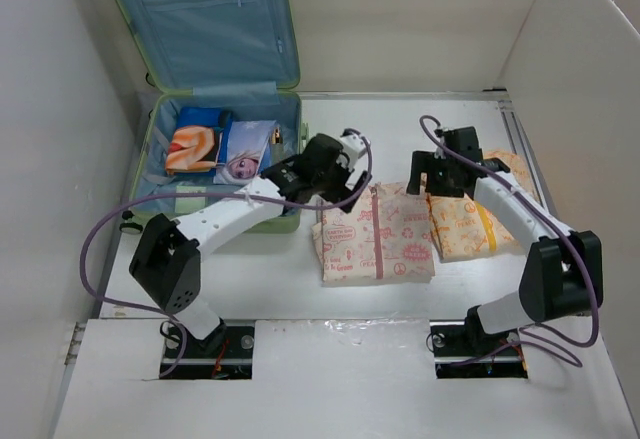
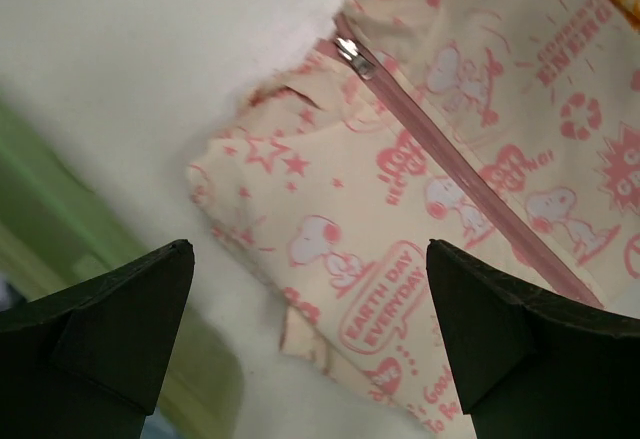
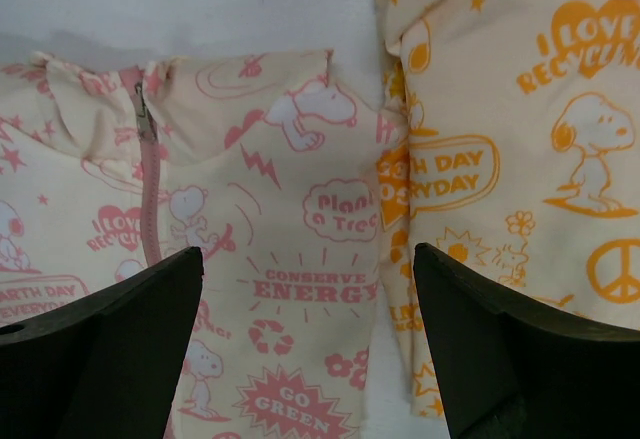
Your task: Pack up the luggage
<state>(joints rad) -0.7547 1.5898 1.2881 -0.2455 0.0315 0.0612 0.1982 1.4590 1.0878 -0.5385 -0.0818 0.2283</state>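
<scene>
Luggage (image 1: pixel 200 19) lt green w/ blue lining, lid up; L tool (image 2: pixel 310 259) & R tool (image 3: pixel 305 259) both spread.

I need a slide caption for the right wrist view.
Open right claw above pink pouch and orange pouch, side by side.

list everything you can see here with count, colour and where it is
table: 1, white, under everything
luggage: 1, light green with blue lining, open, far left
flat printed packs: 2, orange-blue and blue, inside the luggage
pink pouch: 1, cream with pink print and zip, centre
orange pouch: 1, cream with orange print, beside the pink pouch on its right
left arm: 1, white and black, jaws open above the pink pouch
right arm: 1, white and black, jaws open above both pouches
</scene>
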